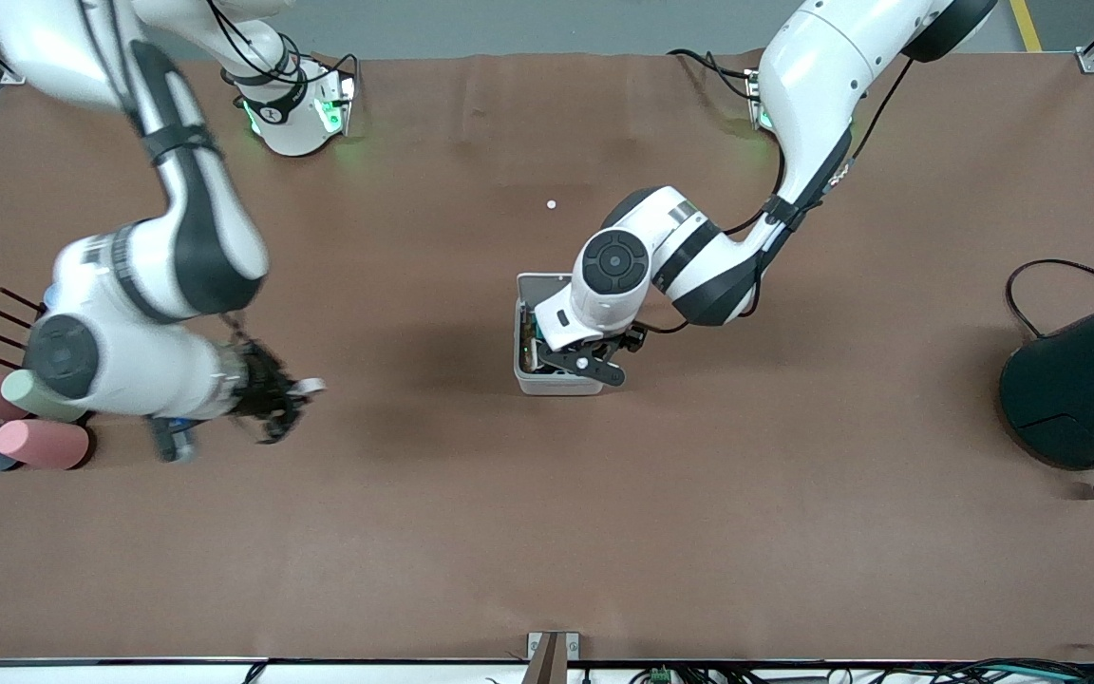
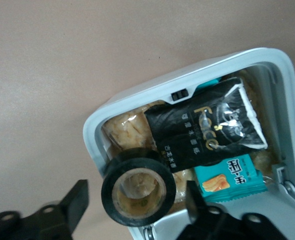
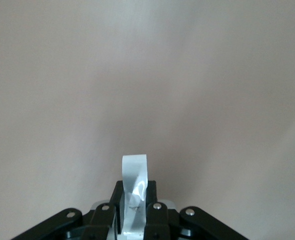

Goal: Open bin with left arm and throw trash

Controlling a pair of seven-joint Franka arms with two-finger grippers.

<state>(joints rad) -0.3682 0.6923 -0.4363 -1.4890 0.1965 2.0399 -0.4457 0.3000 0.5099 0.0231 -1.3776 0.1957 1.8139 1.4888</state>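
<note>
The bin (image 1: 556, 385), a small white-grey box, stands mid-table with its top open. Inside it lie a dark snack wrapper (image 2: 207, 130) and a teal packet (image 2: 230, 180). My left gripper (image 1: 577, 365) hangs over the bin. In the left wrist view the left gripper (image 2: 136, 190) is open; the black tape ring (image 2: 137, 187) with its tan core sits between the fingers, over the bin's rim (image 2: 95, 135), with a gap on each side. My right gripper (image 1: 286, 394), over the table toward the right arm's end, is shut on the white twisted piece (image 3: 135, 175).
Several pastel cylinders (image 1: 15, 418) lie by dark rack prongs (image 1: 10, 328) at the right arm's end. A large dark teal cylinder (image 1: 1079, 380) with a cable stands at the left arm's end. A tiny white dot (image 1: 551, 203) lies on the brown table, farther from the camera than the bin.
</note>
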